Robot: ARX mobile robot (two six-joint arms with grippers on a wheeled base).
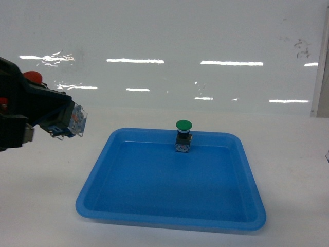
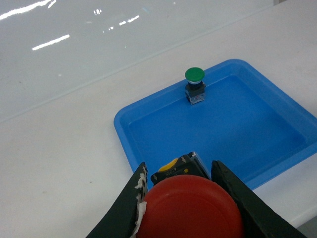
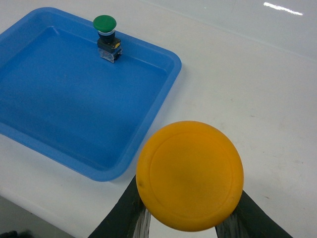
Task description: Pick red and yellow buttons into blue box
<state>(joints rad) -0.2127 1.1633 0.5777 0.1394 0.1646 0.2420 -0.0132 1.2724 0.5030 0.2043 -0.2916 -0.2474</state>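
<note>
White tabletop [image 1: 46, 206] carries the blue box [image 1: 103, 175], a shallow square tray with raised rim, sitting flat near the middle of the head view. Inside it, against the far wall, a green button [image 1: 183, 125] stands upright on its black body and clear block.

My left gripper [image 1: 51, 121] is raised above the table to the left of the box, outside its rim. Its jaws are clamped on the red button [image 2: 190, 208]; in the left wrist view the red cap fills the space between the two black fingers [image 2: 124, 208], with the box's near corner below and ahead.

My right gripper [image 3: 183, 220] is clamped on the yellow button [image 3: 189, 174], its cap facing the camera. It sits above bare table just beside the box's right rim, not over the box.
</note>
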